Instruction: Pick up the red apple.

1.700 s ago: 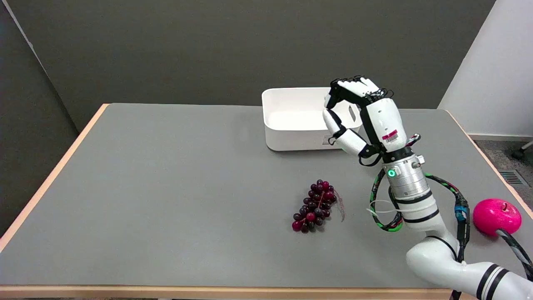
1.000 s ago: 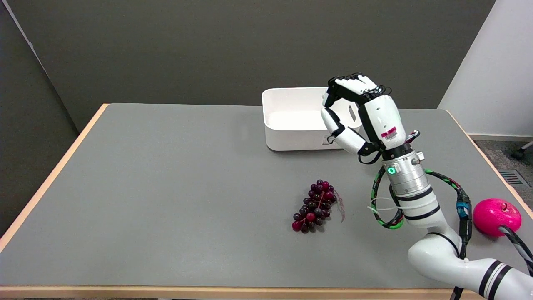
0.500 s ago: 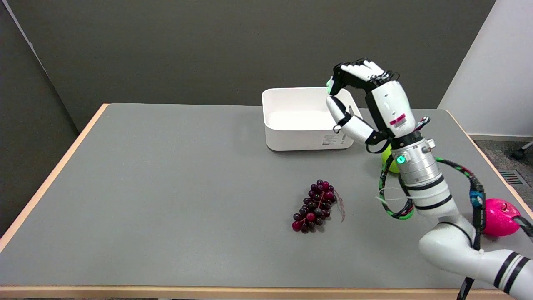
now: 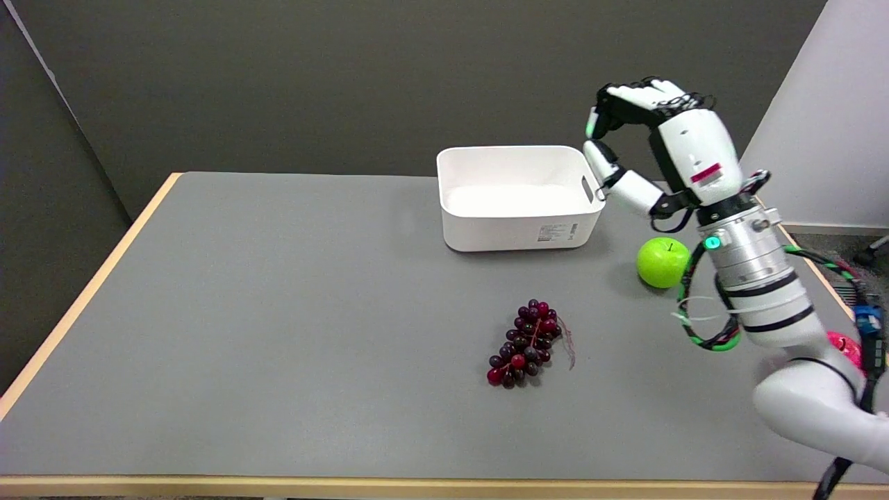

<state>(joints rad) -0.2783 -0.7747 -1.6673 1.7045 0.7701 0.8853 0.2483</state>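
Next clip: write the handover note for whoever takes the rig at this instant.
Right hand: raised in the air beside the white bin's right end, fingers curled, holding nothing.
Red apple: on the table near its right edge, mostly hidden behind the right arm, untouched.
Also there: green apple, bunch of red grapes.
Done: nothing yet. Left: bring the hand to the red apple, grasp it, lift.

Red apple (image 4: 842, 345) mostly hidden behind right arm (image 4: 764, 292).
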